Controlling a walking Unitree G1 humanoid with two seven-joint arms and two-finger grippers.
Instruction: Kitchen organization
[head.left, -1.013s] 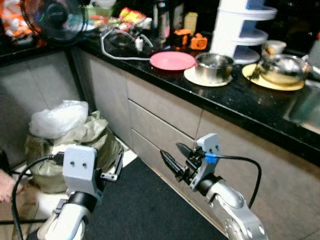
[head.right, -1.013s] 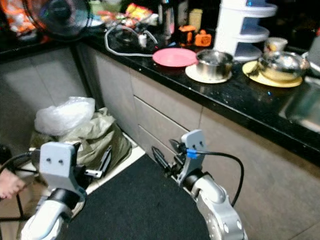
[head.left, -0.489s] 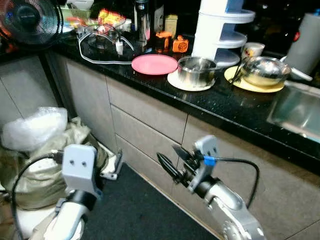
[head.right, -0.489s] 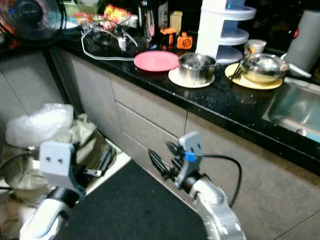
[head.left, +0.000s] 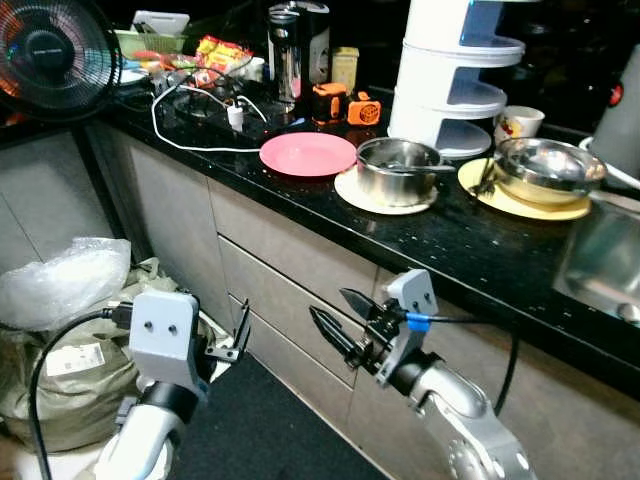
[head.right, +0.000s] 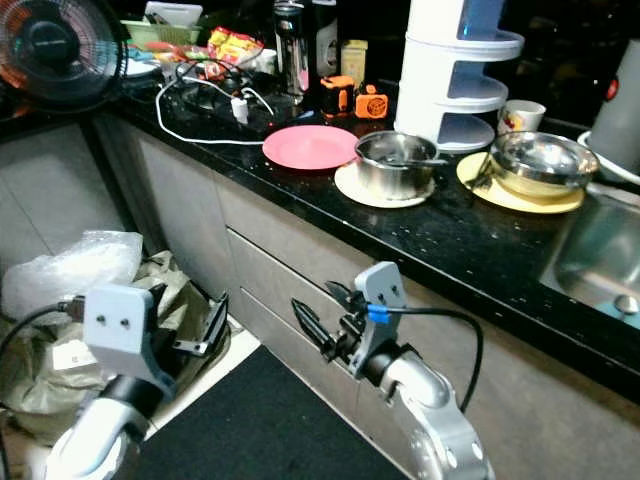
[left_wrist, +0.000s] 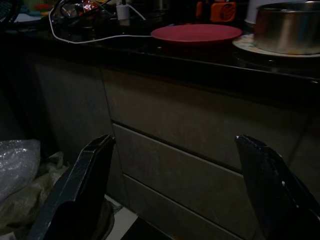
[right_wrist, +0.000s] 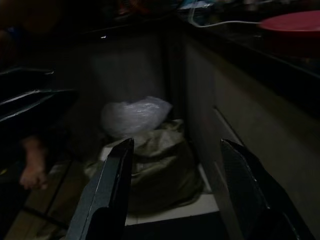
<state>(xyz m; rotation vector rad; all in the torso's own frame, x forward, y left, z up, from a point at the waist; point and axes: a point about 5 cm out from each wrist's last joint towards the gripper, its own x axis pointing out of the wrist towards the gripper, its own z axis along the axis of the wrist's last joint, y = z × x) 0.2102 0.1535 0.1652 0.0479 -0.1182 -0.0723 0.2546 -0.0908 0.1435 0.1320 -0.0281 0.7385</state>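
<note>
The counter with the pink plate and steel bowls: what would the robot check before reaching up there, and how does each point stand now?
1. Left hand open and holding nothing: ok.
2. Right hand open and holding nothing: ok.
3. Pink plate lies flat with nothing on it: ok.
4. White cable trails across the counter close beside the plate: not ok, it could snag.
5. Steel bowl sits on a cream plate; whether anything is inside: cannot tell.
6. Both hands are only slightly above counter height, in front of the drawers: not ok, they must rise first.
</note>
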